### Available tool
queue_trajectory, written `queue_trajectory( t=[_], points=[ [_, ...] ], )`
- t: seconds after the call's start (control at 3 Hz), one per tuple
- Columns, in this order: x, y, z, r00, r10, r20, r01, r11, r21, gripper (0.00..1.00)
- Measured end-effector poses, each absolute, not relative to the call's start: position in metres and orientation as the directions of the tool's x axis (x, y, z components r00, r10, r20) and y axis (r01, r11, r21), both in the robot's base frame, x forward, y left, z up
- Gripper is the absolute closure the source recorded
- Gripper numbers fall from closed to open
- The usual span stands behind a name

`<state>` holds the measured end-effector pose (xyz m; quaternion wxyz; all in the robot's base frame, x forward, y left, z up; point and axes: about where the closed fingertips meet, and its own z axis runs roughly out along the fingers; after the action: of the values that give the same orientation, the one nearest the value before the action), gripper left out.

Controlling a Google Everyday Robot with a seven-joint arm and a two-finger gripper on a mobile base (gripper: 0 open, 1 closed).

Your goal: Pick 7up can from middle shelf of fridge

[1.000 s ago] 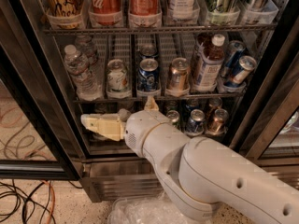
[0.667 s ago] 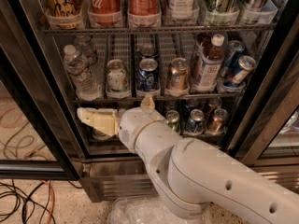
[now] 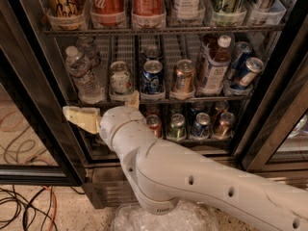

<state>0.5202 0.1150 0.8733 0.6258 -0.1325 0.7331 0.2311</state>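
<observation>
The fridge (image 3: 29, 105) stands open before me, its black frame at both sides. The middle shelf (image 3: 159, 100) is a grey wire rack with clear trays. The 7up can (image 3: 120, 79), pale with a green logo and silver top, stands upright in its second lane from the left. My gripper (image 3: 101, 106) sits just below and in front of this can, at the shelf's front edge. It is open and empty. One beige finger (image 3: 81, 119) points left and the other fingertip (image 3: 133, 99) pokes up under the can's tray.
Two water bottles (image 3: 82, 71) stand left of the 7up can, a blue can (image 3: 152, 77) and a copper can (image 3: 183, 76) right of it. Tall cans in mixed colours (image 3: 108, 4) fill the rack above. Several cans (image 3: 201, 125) line the lower rack. Cables (image 3: 24, 206) lie on the floor.
My gripper and wrist have moved left, from under the blue can's lane to under the 7up can. The cans have not moved.
</observation>
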Motion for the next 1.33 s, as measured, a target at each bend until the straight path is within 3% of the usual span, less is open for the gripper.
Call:
queue_trajectory(
  t=[0.67, 1.33],
  points=[
    [0.526, 0.111, 0.873, -0.164, 0.098, -0.982, -0.438, 0.884, 0.162, 0.00],
    [0.553, 0.101, 0.871, -0.067, 0.077, -0.995, -0.242, 0.966, 0.091, 0.00]
  ],
)
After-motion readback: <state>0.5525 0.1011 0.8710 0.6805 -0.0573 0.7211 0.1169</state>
